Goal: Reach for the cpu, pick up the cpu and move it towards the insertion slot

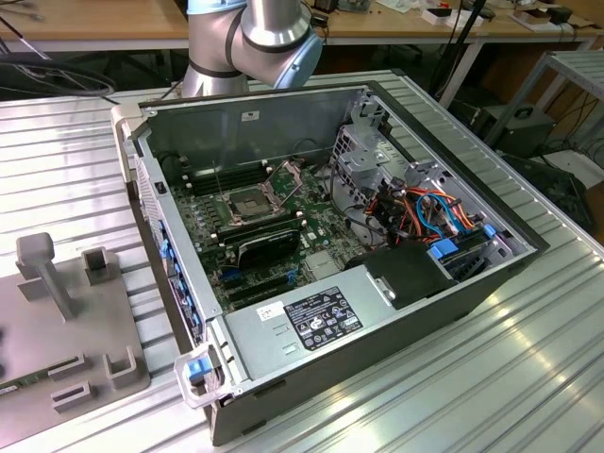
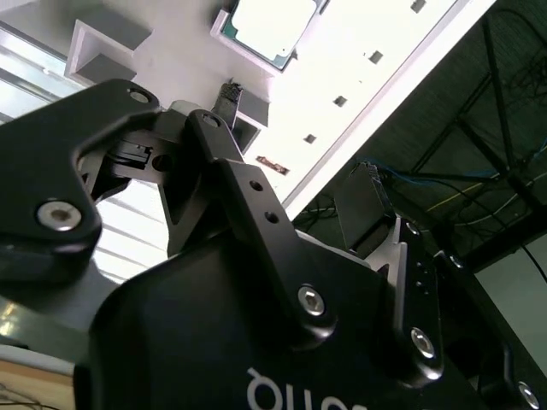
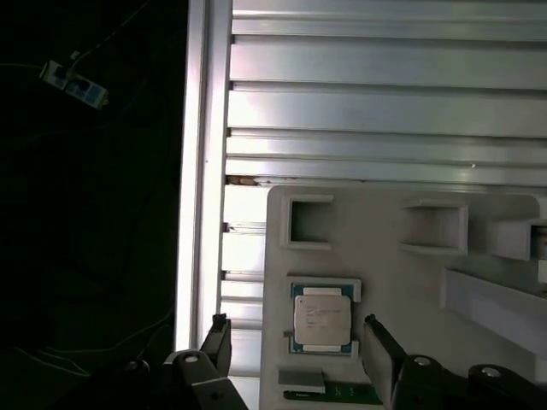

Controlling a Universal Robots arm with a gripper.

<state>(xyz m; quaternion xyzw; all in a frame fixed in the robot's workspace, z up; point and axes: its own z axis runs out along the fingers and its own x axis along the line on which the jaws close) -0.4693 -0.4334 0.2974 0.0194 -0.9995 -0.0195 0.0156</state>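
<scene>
The cpu (image 3: 322, 318) is a small pale metallic square lying flat in a recess of a grey fixture plate (image 3: 385, 265). It also shows in the second wrist view as the cpu (image 2: 269, 26). My gripper (image 3: 299, 346) is open. Its black fingers (image 3: 218, 340) stand wide apart on either side of the chip and are not touching it; they hold nothing. The second wrist view has the gripper (image 2: 295, 149) short of the chip. The insertion slot (image 1: 247, 201) sits on the motherboard inside the open computer case, a metal frame round a dark centre with its thin bracket (image 1: 283, 175) raised.
The fixture plate (image 1: 57, 321) lies on the ribbed metal table at the exterior view's left, with an upright post (image 1: 47, 269) and small blocks. The table edge (image 3: 192, 171) runs beside the plate. Inside the case are a black expansion card (image 1: 269, 243), a drive cage (image 1: 363, 156) and cables (image 1: 434, 212).
</scene>
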